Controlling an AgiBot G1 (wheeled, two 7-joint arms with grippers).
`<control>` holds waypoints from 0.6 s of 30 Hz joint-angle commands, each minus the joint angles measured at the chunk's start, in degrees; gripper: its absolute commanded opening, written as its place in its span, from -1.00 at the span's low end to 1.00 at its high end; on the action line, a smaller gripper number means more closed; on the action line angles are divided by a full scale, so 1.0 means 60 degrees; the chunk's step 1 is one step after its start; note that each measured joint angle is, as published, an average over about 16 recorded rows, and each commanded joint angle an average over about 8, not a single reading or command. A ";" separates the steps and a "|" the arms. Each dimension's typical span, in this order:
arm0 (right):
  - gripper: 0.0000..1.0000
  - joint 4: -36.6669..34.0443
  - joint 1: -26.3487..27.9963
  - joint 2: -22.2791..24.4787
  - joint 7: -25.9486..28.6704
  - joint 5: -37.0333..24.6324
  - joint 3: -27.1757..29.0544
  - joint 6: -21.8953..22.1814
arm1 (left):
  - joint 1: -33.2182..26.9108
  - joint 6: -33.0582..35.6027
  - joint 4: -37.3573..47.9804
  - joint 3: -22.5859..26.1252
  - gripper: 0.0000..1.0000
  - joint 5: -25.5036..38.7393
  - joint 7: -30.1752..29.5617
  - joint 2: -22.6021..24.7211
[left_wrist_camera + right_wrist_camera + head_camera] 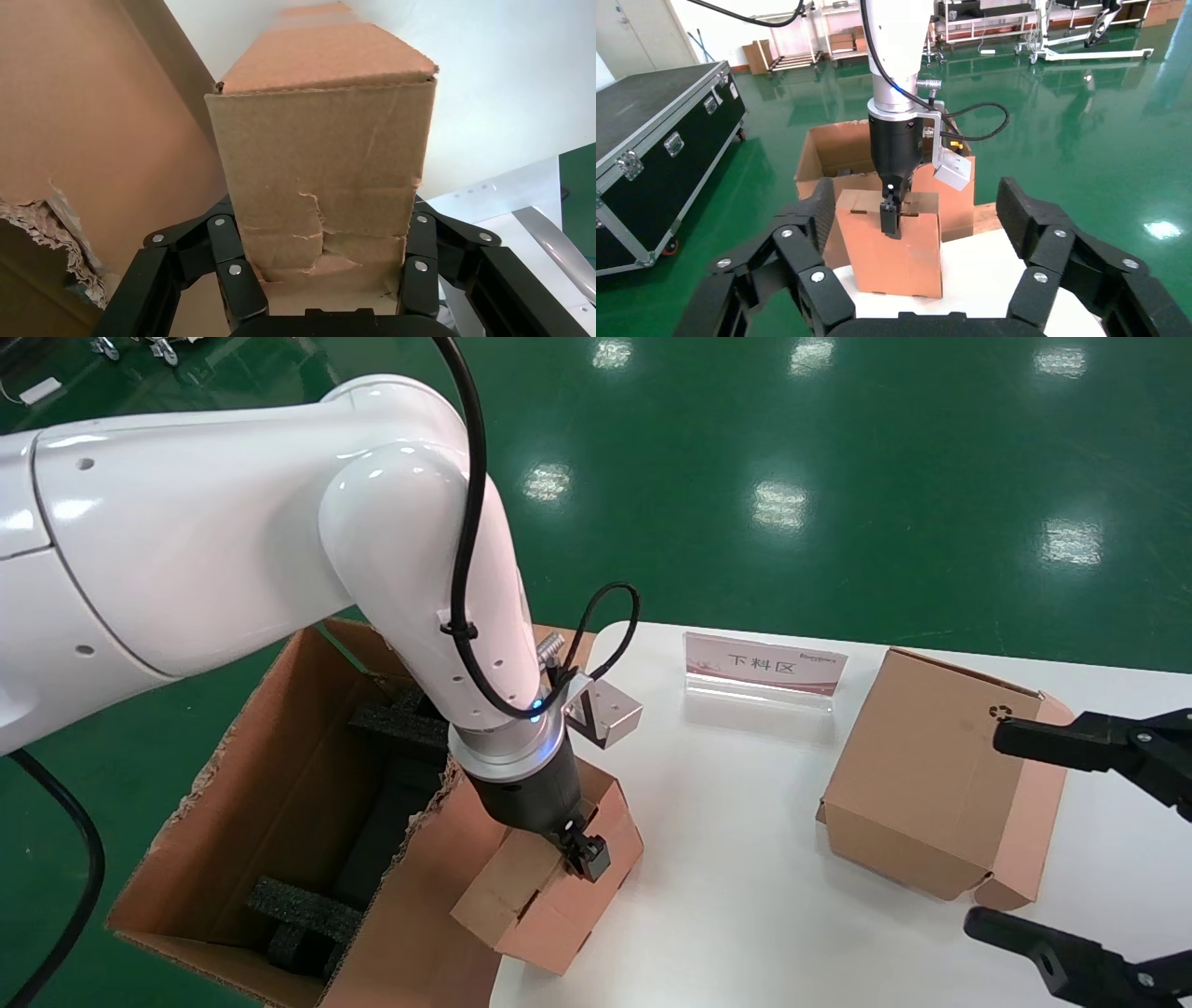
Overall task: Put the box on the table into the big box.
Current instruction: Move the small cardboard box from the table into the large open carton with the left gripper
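The small plain brown box [535, 896] is tilted at the white table's [745, 859] left edge, right beside the big box [279, 747]. My left gripper [573, 848] is shut on the small box from above, one finger on each side. In the left wrist view the box [323, 154] fills the space between the fingers [232, 239]. The right wrist view shows it [891, 253] with its tab slots on top, its base at the table surface. The big box holds black foam blocks [307, 910]. My right gripper [1015, 831] is open and empty at the right.
A larger cardboard box with a black recycling symbol [931, 775] lies on the table just left of my right gripper. A clear sign stand with a pink label [764, 663] stands at the table's back. A black flight case [659, 133] sits on the green floor.
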 commanded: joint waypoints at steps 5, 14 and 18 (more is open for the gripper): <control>1.00 0.0000 0.0000 0.0000 0.0000 0.0000 0.0000 0.0000 | -0.0025 -0.0012 0.0025 -0.0017 -1.00 0.0026 0.0000 -0.0032; 1.00 -0.0001 0.0000 0.0000 0.0000 0.0001 0.0000 0.0001 | -0.0340 -0.0199 0.0201 -0.0423 -1.00 0.0283 0.0074 -0.0385; 1.00 -0.0001 0.0000 0.0000 0.0000 0.0001 0.0000 0.0001 | -0.0630 -0.0305 0.0264 -0.0883 -1.00 0.0462 0.0220 -0.0746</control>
